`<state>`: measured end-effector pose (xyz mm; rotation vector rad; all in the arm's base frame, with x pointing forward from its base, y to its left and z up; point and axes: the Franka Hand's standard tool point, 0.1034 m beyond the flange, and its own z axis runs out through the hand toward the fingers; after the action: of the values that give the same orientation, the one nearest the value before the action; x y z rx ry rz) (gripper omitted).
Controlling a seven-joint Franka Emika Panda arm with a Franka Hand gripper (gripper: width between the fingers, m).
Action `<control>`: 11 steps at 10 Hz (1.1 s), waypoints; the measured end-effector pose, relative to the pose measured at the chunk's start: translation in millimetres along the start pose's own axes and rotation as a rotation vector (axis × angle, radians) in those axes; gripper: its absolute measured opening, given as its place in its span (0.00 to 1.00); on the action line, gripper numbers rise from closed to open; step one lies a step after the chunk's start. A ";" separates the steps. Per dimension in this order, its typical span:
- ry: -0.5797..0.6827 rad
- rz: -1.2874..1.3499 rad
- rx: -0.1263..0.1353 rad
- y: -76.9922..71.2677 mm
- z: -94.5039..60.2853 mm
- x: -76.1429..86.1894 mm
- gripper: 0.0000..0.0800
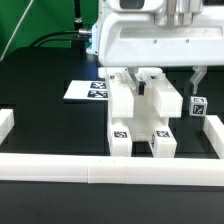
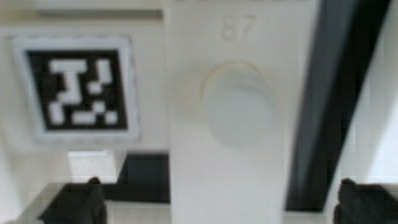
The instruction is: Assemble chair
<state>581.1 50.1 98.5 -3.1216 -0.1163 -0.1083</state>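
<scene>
From where I stand the chair (image 1: 140, 112) is partly built. A blocky white cluster sits near the middle of the black table (image 1: 45, 120), hard against the front border bar (image 1: 110, 168) at its six o'clock. Four blocks face me, two above two, the lower two each with a small tag, and more white pieces are stacked behind them. It does not read as a finished chair: I can make out no clear back, so joining work looks left to do. How firmly the pieces are seated, I cannot tell.

The claw (image 2: 222, 200) is released. In the wrist view its two dark fingertips (image 2: 80, 200) stand wide apart on either side of a white chair part, with a gap on each side, so it grasps nothing.

Counting:
- One chair cluster.
- One small tagged white piece (image 1: 197, 105) at the cluster's three o'clock, just beside it. Whether it is loose or attached I cannot say.
- One marker board (image 1: 88, 90) at about ten o'clock, apart from the cluster.
- Three border bars: front, one at nine o'clock and one at three o'clock.
- One arm, one claw.
</scene>
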 end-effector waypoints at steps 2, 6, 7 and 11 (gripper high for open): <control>-0.007 0.011 0.017 -4.0 -26.9 0.3 0.81; -0.012 0.201 0.033 -51.1 -54.2 -22.9 0.81; -0.012 0.226 0.029 -72.9 -52.0 -29.8 0.81; -0.017 0.213 0.029 -83.7 -48.8 -34.0 0.81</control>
<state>537.7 130.1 145.9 -3.0818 0.2124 -0.0753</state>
